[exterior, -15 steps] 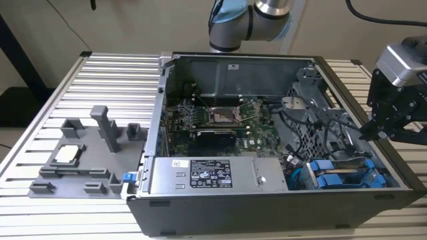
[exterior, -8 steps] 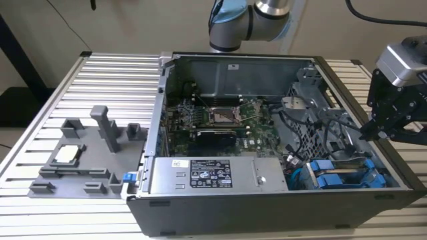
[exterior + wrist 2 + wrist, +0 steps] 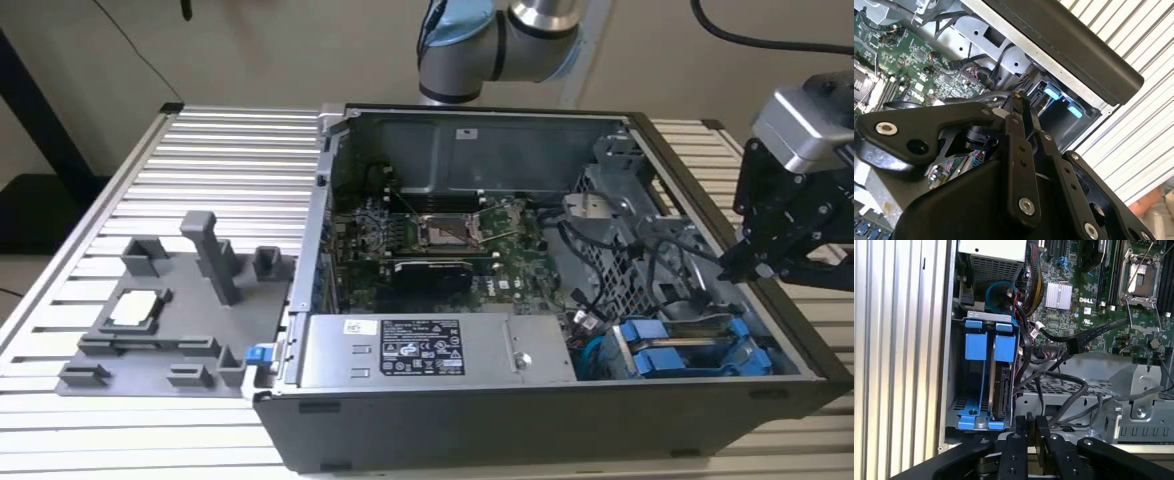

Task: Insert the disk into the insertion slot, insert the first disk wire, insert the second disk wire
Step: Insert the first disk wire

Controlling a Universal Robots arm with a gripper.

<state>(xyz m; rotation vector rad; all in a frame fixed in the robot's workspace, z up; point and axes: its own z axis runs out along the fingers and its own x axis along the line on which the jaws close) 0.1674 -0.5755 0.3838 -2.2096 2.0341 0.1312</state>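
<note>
Blue plastic framed the disk (image 3: pixel 1002 387), which stood on edge inside the insertion slot (image 3: pixel 953 370), the grey metal bay in a corner of the open computer case (image 3: pixel 534 430). A second blue caddy (image 3: pixel 975 345) sat just beside it in the same bay. Loose black cables (image 3: pixel 1054 385) looped past the bay's open side, and a blue cable (image 3: pixel 999 290) curled behind it; from where I stood I could not tell whether any wire was plugged into the drive.

The gripper (image 3: pixel 1030 421) hung near the bay's mouth without touching it, its jaws drawn close together and apparently holding a black cable. In the exterior view the gripper (image 3: pixel 742 266) hovered over the case's rim on the exterior view's right, above the blue caddies.

Further in lay the green motherboard (image 3: pixel 441 235), with the grey power-supply box (image 3: pixel 420 350) along the near wall. The case rested on a ribbed metal worktop (image 3: pixel 227 150), with a grey fixture tray (image 3: pixel 147 330) right beside it on the exterior view's left.
</note>
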